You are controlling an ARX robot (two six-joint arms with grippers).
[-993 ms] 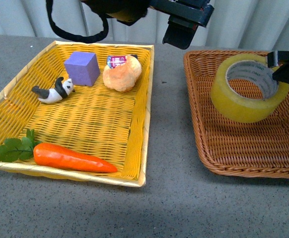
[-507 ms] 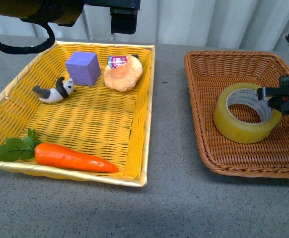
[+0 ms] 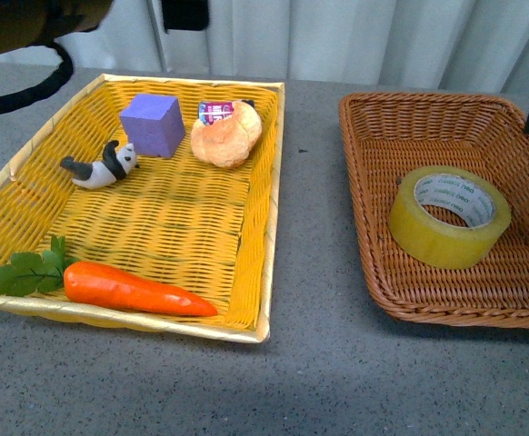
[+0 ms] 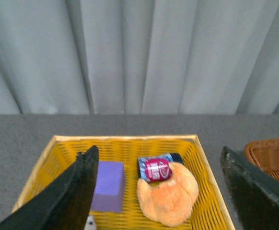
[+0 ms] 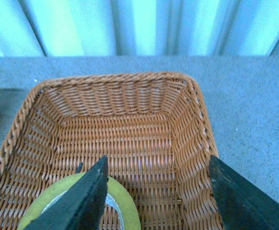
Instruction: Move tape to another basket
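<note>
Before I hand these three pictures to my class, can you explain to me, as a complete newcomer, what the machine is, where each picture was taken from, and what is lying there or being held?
This is a robot with two arms, each ending in two fingers that pinch. The front view looks out from the robot's body at a grey table. The other two pictures come from cameras on the wrists, so the dark wedges in them are the left arm's fingers and the right arm's fingers. Both pairs are spread open and hold nothing. On the table, a yellow tray holds a carrot, a toy panda, a purple block, a bread roll and a small can. Beside it, a brown basket holds the tape, lying flat.
</note>
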